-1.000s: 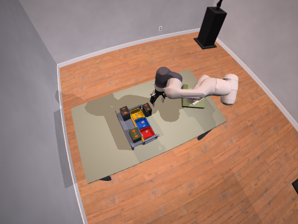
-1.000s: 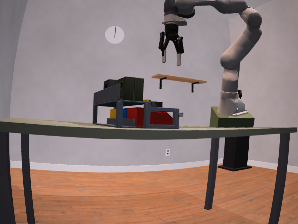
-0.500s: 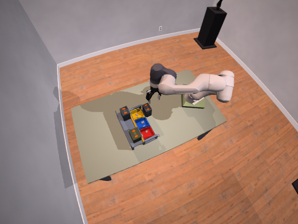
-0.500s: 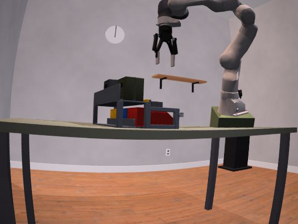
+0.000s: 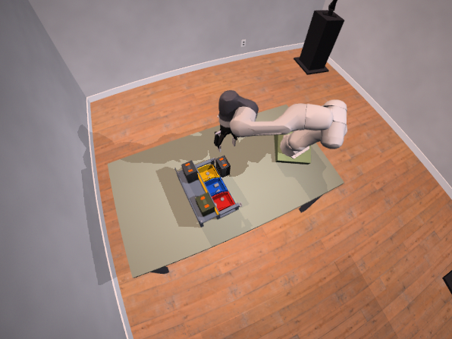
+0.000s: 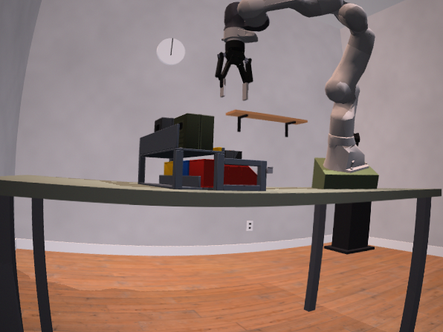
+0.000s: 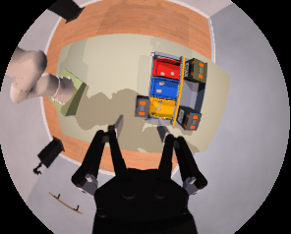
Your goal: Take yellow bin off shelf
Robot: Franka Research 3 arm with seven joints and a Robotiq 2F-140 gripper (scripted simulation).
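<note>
The yellow open bin (image 5: 208, 171) sits on the lower level of a dark grey shelf (image 5: 206, 190) on the table, at the end of a row beside a blue bin (image 5: 213, 186) and a red bin (image 5: 223, 201). Small parts lie in each bin. In the wrist view the yellow bin (image 7: 161, 107) lies just beyond my fingertips, far below. My gripper (image 6: 233, 90) hangs high above the table, fingers pointing down, open and empty. In the top view the gripper (image 5: 225, 142) is behind the shelf's yellow end.
Three dark boxes with orange marks stand around the bins: two (image 5: 189, 171) (image 5: 223, 166) flank the yellow bin, one (image 5: 205, 205) is beside the red bin. The arm's green base block (image 5: 293, 151) stands at the table's right. A wooden wall shelf (image 6: 266, 117) hangs behind.
</note>
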